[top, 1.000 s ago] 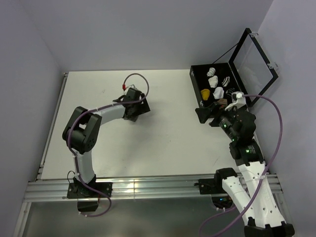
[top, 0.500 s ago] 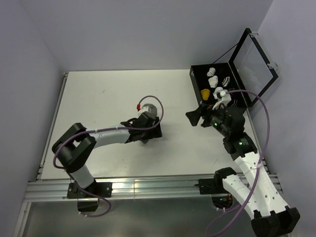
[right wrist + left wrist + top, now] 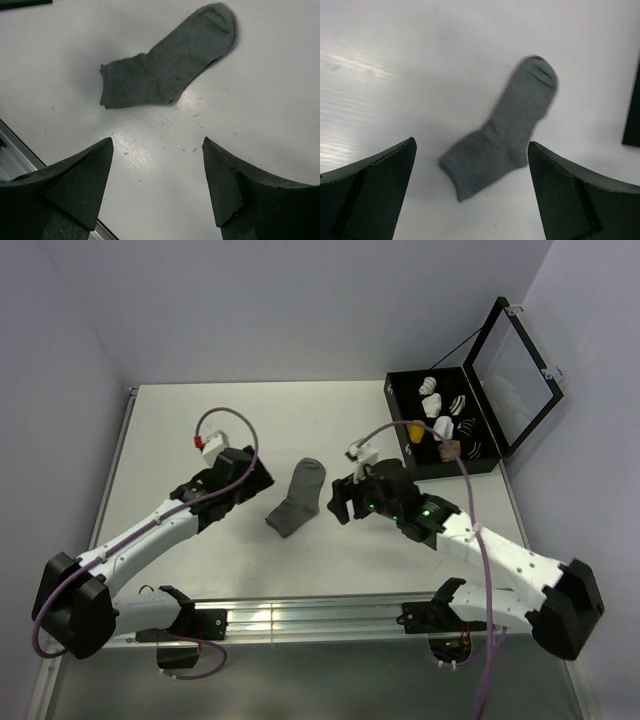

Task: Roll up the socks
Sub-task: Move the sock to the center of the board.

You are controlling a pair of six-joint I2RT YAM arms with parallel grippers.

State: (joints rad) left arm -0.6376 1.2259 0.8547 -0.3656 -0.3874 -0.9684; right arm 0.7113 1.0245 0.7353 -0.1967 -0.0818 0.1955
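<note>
Grey sock (image 3: 298,497) lies flat, roll not yet begun.
My left gripper (image 3: 471,147) and right gripper (image 3: 157,142) hang open, empty; next I'd pinch its cuff.

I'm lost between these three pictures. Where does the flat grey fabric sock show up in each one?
Top external: the flat grey fabric sock lies near the picture's centre, toe toward the top.
Left wrist: the sock is at the centre, toe pointing up and right.
Right wrist: the sock is in the upper middle, toe at the top right.
Shared landmark: the white table beneath it.
</note>
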